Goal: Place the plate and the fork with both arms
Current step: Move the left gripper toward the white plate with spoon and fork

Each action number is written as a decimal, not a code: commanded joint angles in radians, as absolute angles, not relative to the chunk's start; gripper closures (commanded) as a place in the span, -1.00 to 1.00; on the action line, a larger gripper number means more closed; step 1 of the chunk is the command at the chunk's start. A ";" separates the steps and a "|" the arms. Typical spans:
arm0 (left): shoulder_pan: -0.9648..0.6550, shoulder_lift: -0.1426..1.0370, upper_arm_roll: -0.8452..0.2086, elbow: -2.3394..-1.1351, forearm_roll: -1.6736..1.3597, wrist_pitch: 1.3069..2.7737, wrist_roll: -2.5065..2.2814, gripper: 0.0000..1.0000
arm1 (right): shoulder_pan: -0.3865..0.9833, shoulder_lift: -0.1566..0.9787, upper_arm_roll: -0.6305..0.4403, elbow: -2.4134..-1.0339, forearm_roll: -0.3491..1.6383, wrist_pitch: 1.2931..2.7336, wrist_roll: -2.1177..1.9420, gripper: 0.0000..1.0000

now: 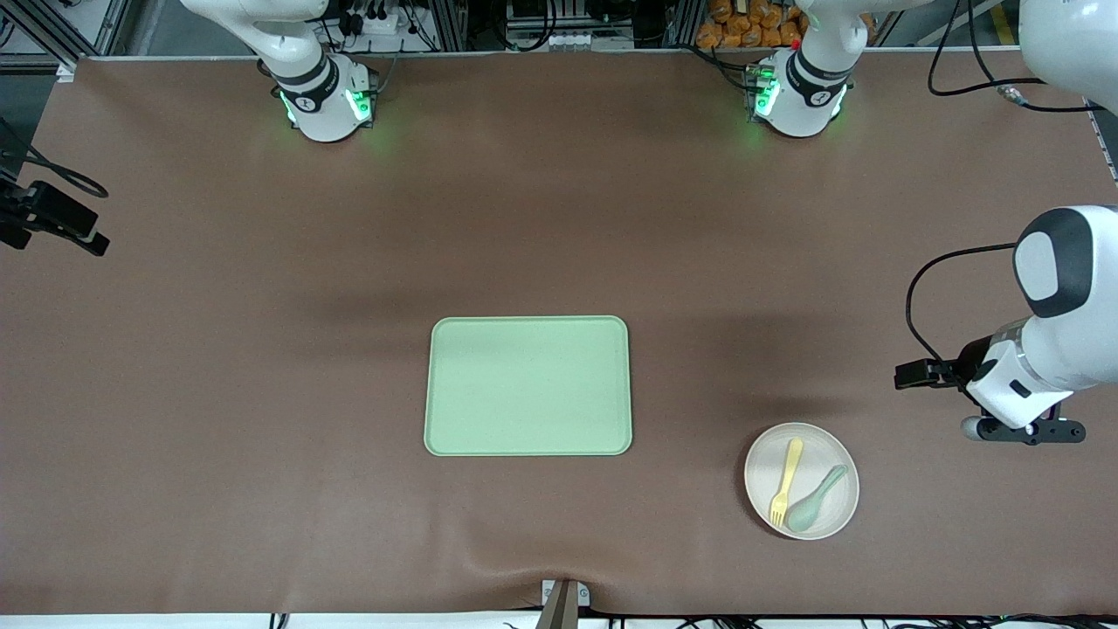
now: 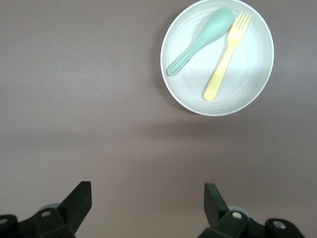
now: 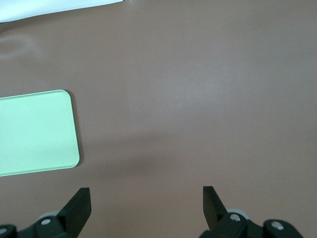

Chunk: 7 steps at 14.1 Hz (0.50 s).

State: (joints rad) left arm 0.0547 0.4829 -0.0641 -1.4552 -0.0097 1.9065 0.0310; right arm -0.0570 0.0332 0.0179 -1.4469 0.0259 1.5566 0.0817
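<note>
The cream-white plate (image 1: 834,459) lies on the brown mat near the front edge, toward the left arm's end of the table. On it rest the pale yellow fork (image 1: 786,483) and a pale green spoon (image 1: 817,499), side by side. The left wrist view shows the same plate (image 2: 250,79), fork (image 2: 224,64) and spoon (image 2: 199,42). My left gripper (image 1: 1026,431) (image 2: 147,187) hangs open over bare mat beside the plate, holding nothing. My right gripper (image 3: 147,191) is open and empty over bare mat, off to the side of the tray toward the right arm's end.
A pale green rectangular tray (image 1: 528,386) (image 3: 34,131) lies at the middle of the table with nothing on it. My black right gripper (image 1: 52,220) juts in at the right arm's end. A small bracket (image 1: 563,598) sits at the front edge.
</note>
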 commanded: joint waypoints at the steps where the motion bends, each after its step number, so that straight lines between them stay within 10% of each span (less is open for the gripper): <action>1: 0.055 0.526 -0.068 -1.443 0.012 1.965 0.003 -1.00 | -0.081 0.038 0.034 -1.433 0.043 1.546 0.072 -1.00; 7: 0.055 0.598 -0.064 -1.443 0.012 2.080 -0.032 -1.00 | -0.081 0.038 0.034 -1.433 0.043 1.546 0.072 -1.00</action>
